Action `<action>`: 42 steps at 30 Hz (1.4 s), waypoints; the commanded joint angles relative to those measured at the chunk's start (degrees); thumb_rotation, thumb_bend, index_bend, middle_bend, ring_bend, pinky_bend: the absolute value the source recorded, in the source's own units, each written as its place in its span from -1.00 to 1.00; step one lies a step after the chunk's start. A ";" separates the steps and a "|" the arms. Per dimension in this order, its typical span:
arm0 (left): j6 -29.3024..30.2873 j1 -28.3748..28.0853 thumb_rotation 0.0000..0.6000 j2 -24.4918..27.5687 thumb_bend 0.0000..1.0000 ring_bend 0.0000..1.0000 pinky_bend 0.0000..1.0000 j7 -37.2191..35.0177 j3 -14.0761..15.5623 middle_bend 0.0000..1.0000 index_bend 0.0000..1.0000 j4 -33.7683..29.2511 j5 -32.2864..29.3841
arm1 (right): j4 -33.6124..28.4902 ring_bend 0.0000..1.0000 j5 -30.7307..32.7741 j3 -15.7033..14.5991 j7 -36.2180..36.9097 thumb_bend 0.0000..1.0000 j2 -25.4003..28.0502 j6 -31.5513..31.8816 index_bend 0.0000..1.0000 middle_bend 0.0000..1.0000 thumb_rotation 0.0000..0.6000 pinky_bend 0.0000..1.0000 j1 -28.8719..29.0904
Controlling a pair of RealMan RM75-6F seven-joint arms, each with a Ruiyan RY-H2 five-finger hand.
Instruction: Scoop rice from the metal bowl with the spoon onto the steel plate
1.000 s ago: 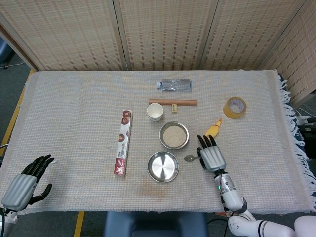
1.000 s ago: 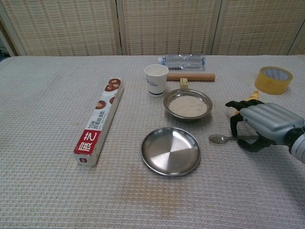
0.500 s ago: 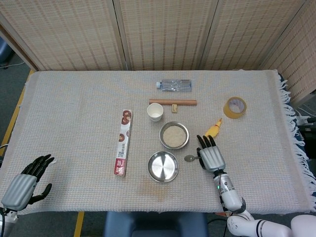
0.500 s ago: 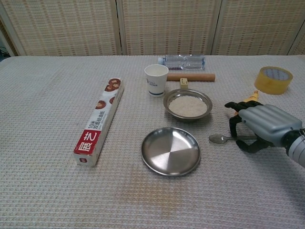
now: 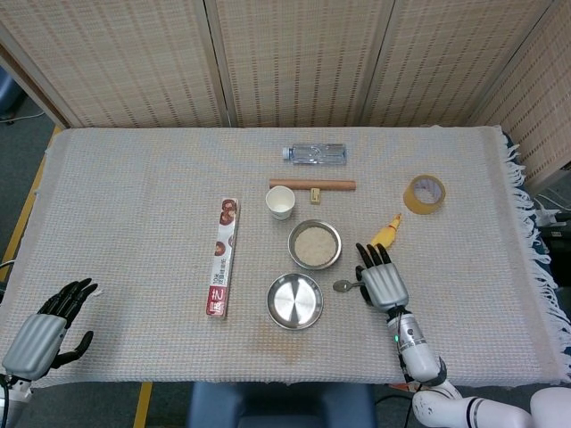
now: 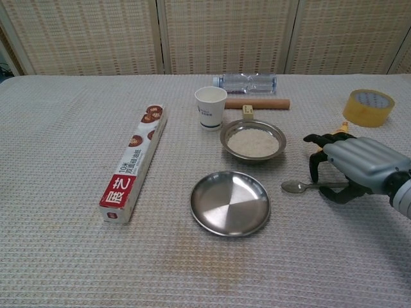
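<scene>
The metal bowl of white rice stands at the table's middle. Just in front of it lies the bare steel plate. The spoon lies flat on the cloth to the right of the plate, its bowl pointing left. My right hand arches over the spoon's handle, fingers curved down on the far side and thumb on the near side; the handle runs under the palm and rests on the cloth. My left hand hovers open at the table's near left corner, holding nothing.
A long foil box lies left of the plate. Behind the bowl are a paper cup, a wooden rod and a water bottle. A tape roll and a yellow rubber chicken lie at the right.
</scene>
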 commanded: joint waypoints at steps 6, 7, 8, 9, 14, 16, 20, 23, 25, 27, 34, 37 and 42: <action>-0.11 -0.02 1.00 0.00 -0.11 -1.00 -0.67 0.08 -0.01 -1.00 -1.00 -0.11 -0.14 | 0.12 -1.00 0.40 -0.23 -0.18 -0.29 -0.12 -0.28 0.01 -1.00 1.00 -1.00 0.27; -0.15 -0.03 1.00 -0.01 -0.11 -1.00 -0.67 0.07 -0.03 -1.00 -1.00 -0.11 -0.21 | 0.23 -1.00 0.48 -0.25 -0.21 -0.29 -0.19 -0.33 0.02 -1.00 1.00 -1.00 0.31; -0.19 -0.04 1.00 0.00 -0.11 -1.00 -0.67 0.09 -0.04 -1.00 -1.00 -0.11 -0.25 | 0.31 -1.00 0.55 -0.26 -0.19 -0.29 -0.26 -0.36 0.02 -1.00 1.00 -1.00 0.34; -0.22 -0.04 1.00 0.00 -0.11 -1.00 -0.67 0.09 -0.04 -1.00 -1.00 -0.12 -0.28 | 0.38 -1.00 0.60 -0.25 -0.13 -0.29 -0.32 -0.35 0.02 -1.00 1.00 -1.00 0.35; -0.31 -0.08 1.00 -0.01 -0.11 -1.00 -0.67 0.23 -0.06 -1.00 -1.00 -0.17 -0.36 | 0.72 -1.00 0.65 -0.36 -0.04 -0.29 -0.51 -0.15 0.03 -1.00 1.00 -1.00 0.37; -0.32 -0.07 1.00 -0.03 -0.11 -1.00 -0.67 0.30 -0.07 -1.00 -1.00 -0.17 -0.39 | 0.73 -1.00 0.68 -0.39 -0.07 -0.28 -0.51 -0.15 0.03 -1.00 1.00 -1.00 0.40; -0.23 -0.01 1.00 -0.06 -0.11 -1.00 -0.67 0.47 -0.09 -1.00 -1.00 -0.25 -0.44 | 0.89 -1.00 0.82 -0.46 -0.21 -0.28 -0.66 -0.15 0.03 -1.00 1.00 -1.00 0.48; -0.34 0.01 1.00 -0.06 -0.11 -1.00 -0.67 0.55 -0.10 -1.00 -1.00 -0.30 -0.62 | 0.87 -1.00 1.04 -0.67 -0.56 -0.28 -0.71 -0.46 0.02 -1.00 1.00 -1.00 0.57; -0.30 0.00 1.00 -0.02 -0.11 -1.00 -0.67 0.52 -0.13 -1.00 -1.00 -0.37 -0.61 | 0.62 -1.00 1.02 -0.71 -0.56 -0.28 -0.61 -0.37 0.01 -1.00 1.00 -1.00 0.57; -0.31 -0.01 1.00 -0.02 -0.11 -1.00 -0.67 0.49 -0.12 -1.00 -1.00 -0.34 -0.59 | 0.51 -1.00 0.77 -0.68 -0.44 -0.28 -0.57 0.13 0.04 -1.00 1.00 -1.00 0.49; -0.28 -0.01 1.00 -0.03 -0.11 -1.00 -0.67 0.39 -0.13 -1.00 -1.00 -0.28 -0.56 | -0.18 -1.00 -0.03 -0.27 0.36 -0.27 0.15 2.38 0.11 -1.00 1.00 -1.00 -0.13; -0.27 0.01 1.00 -0.05 -0.11 -1.00 -0.67 0.50 -0.13 -1.00 -1.00 -0.30 -0.56 | -1.16 -1.00 -0.21 0.08 0.82 -0.27 1.11 3.36 0.11 -1.00 1.00 -1.00 -0.50; -0.36 0.02 1.00 -0.14 -0.11 -1.00 -0.67 0.92 -0.08 -1.00 -1.00 -0.44 -0.56 | -2.32 -1.00 -0.10 0.31 0.89 -0.27 2.62 4.01 0.11 -1.00 1.00 -1.00 -0.88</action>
